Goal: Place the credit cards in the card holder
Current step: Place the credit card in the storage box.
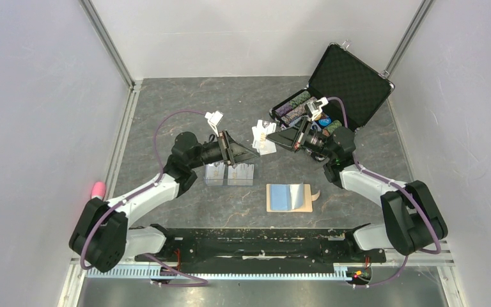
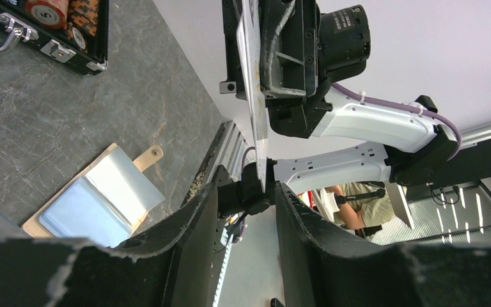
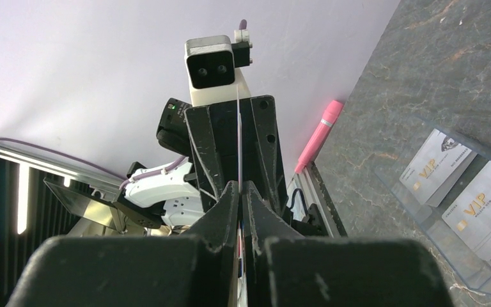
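Note:
My right gripper (image 1: pixel 275 139) (image 3: pixel 240 187) is shut on several fanned credit cards (image 1: pixel 263 135), held off the table and seen edge-on as a thin line (image 3: pixel 238 137). My left gripper (image 1: pixel 254 153) (image 2: pixel 246 189) is open and faces it. The cards' edge (image 2: pixel 259 109) reaches down between the left fingertips, and I cannot tell if it touches them. Two stacks of credit cards (image 1: pixel 214 173) (image 1: pixel 240 174) lie in a clear tray below the left gripper, also in the right wrist view (image 3: pixel 436 165) (image 3: pixel 483 208). The tan card holder (image 1: pixel 288 197) (image 2: pixel 99 198) lies open, blue lining up.
The open black poker-chip case (image 1: pixel 342 80) (image 2: pixel 51 19) stands at the back right behind the right arm. A pink object (image 1: pixel 98 188) (image 3: pixel 319 131) lies by the left rail. The arm bases and a black bar (image 1: pixel 249 243) line the near edge.

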You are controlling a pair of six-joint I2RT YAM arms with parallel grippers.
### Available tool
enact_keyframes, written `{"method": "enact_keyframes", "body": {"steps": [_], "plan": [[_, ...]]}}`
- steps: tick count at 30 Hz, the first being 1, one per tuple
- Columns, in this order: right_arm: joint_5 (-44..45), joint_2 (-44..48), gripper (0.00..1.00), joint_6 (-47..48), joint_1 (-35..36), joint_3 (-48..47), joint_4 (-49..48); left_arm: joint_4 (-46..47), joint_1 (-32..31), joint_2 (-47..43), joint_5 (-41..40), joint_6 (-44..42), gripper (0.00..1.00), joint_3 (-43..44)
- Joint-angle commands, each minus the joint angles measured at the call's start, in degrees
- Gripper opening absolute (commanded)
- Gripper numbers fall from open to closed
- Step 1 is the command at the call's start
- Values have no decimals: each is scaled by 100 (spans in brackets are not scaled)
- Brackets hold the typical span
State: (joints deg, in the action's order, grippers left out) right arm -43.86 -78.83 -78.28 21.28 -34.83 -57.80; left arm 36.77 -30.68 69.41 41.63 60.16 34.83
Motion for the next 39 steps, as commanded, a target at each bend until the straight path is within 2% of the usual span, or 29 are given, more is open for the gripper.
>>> {"method": "enact_keyframes", "body": {"steps": [1, 4, 7, 17, 21, 25, 30, 36, 39], "plan": [[-9, 183, 0, -18, 25, 107, -328, 633, -70, 185, -75, 213, 44, 142], [-1, 200, 0, -17, 26, 134, -320, 647, -108, 225, -102, 206, 40, 170], [-1, 201, 0, -19, 25, 143, -328, 664, -122, 283, -80, 217, 28, 168], [-35, 166, 0, -52, 113, 208, -370, 1128, -228, 605, -93, 446, 3, 203], [-44, 97, 0, 27, 143, 248, -354, 944, -231, 520, -121, 348, 2, 158], [-104, -86, 0, 317, 179, 232, -150, -266, -228, 167, -513, -126, 2, 6], [-114, -443, 1, 778, 411, 241, 166, -894, -193, -321, -913, -309, 2, -558], [-105, -997, 11, 783, 623, 225, -174, -1440, -185, -927, -1106, -544, 2, -1076], [-161, -1293, 22, 764, 640, 110, -389, -1837, -167, -1196, -1286, -649, 2, -1219]]}}
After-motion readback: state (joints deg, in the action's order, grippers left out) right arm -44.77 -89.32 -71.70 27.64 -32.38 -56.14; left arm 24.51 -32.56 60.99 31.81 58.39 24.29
